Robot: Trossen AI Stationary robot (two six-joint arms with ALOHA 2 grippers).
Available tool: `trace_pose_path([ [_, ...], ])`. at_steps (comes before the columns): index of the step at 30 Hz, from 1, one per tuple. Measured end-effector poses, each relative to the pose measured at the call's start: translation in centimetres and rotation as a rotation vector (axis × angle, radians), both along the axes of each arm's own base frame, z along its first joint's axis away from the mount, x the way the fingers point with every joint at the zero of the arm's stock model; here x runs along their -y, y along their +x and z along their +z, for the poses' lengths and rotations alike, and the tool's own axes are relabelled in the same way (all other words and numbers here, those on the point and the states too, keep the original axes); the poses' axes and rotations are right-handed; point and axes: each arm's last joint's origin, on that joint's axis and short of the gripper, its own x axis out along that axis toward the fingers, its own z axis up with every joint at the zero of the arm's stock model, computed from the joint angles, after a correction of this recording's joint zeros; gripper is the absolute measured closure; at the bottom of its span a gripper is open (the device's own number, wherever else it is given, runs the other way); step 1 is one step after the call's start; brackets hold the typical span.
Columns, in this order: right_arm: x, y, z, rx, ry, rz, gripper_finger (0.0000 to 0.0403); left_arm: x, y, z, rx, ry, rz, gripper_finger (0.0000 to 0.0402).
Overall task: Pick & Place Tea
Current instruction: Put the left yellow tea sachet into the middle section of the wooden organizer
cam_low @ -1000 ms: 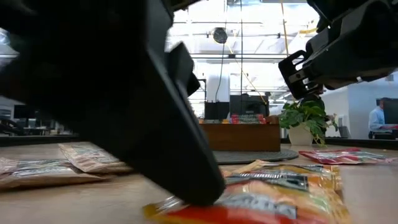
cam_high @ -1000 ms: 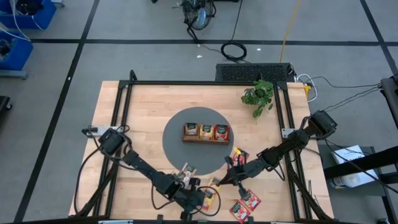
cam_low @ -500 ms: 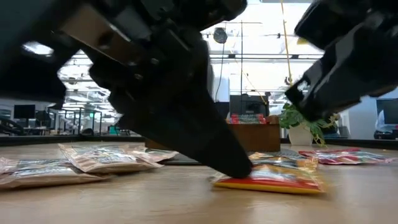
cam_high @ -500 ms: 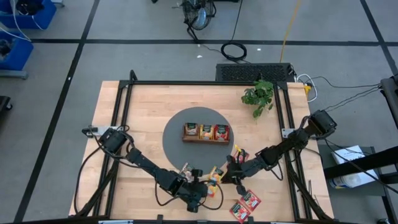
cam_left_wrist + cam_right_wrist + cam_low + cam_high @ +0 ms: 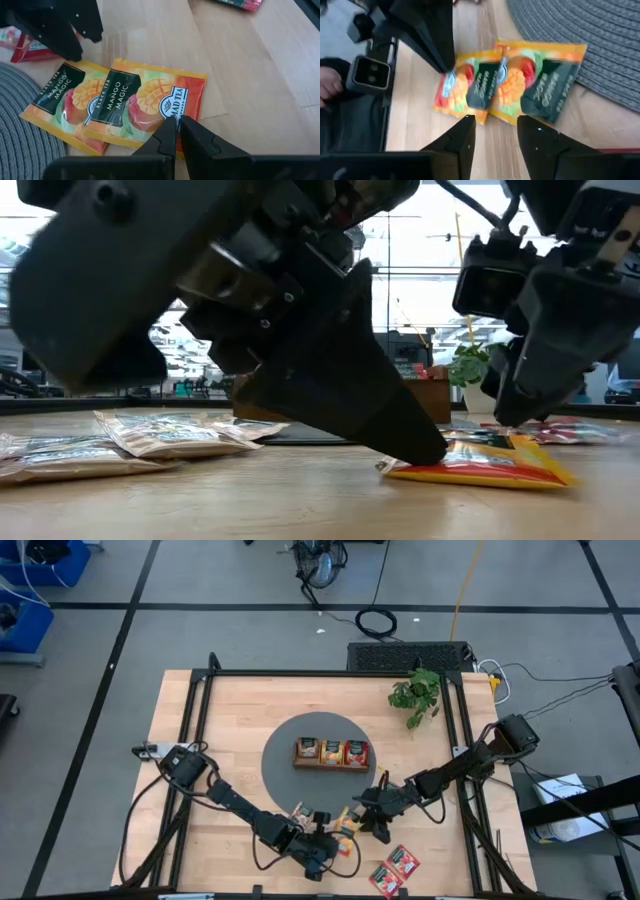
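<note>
At the bottom centre of the high view, the left hand [image 5: 335, 848] is down on the worktop [image 5: 240, 720], its fingers [image 5: 172, 135] pressed narrowly together with their tips on the edge of an orange sachet [image 5: 147, 107]. It is not clear whether they pinch the sachet or only touch it. In the low view this hand [image 5: 425, 455] fills the middle of the frame, tip against the sachet [image 5: 480, 470] lying flat on the wood.

A second orange sachet [image 5: 65, 102] lies just beside the first, partly under it, one corner reaching the grey mat [image 5: 22, 145]. The right hand [image 5: 372, 823] hangs just above this pair, to the right of centre, its fingers [image 5: 465, 137] partly open and holding nothing.

Two red sachets [image 5: 396, 868] lie at the lower right of the high view, near the worktop's front edge. At the left of the low view, beige sachets [image 5: 165, 435] lie on the wood.

Farther back, in the middle of the frame, the wooden tray [image 5: 331, 753] sits on the round mat [image 5: 285, 780], with sachets in its three compartments. A potted plant [image 5: 415, 695] stands at the upper right of the worktop.
</note>
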Motion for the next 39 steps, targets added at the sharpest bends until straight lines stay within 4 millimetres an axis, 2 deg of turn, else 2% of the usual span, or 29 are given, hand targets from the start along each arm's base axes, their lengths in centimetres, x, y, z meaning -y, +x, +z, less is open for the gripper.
trace_pose_path([
  [10,-0.6,-0.2,0.1,0.003,0.022,0.003,0.0268,-1.4,1.1,0.1,0.038,0.0,0.013,0.0371],
  [15,-0.4,-0.5,-0.7,-0.069,-0.01,-0.04,0.0269,-2.2,1.7,0.2,0.051,-0.008,0.032,0.0371],
  [33,-0.1,-0.3,-1.2,-0.077,-0.021,-0.065,0.0269,-1.7,1.4,0.2,0.051,0.02,0.019,0.0371],
  [39,-0.2,-0.3,-1.2,-0.078,-0.015,-0.044,0.0269,-2.4,1.8,0.2,0.073,0.018,0.042,0.0371],
])
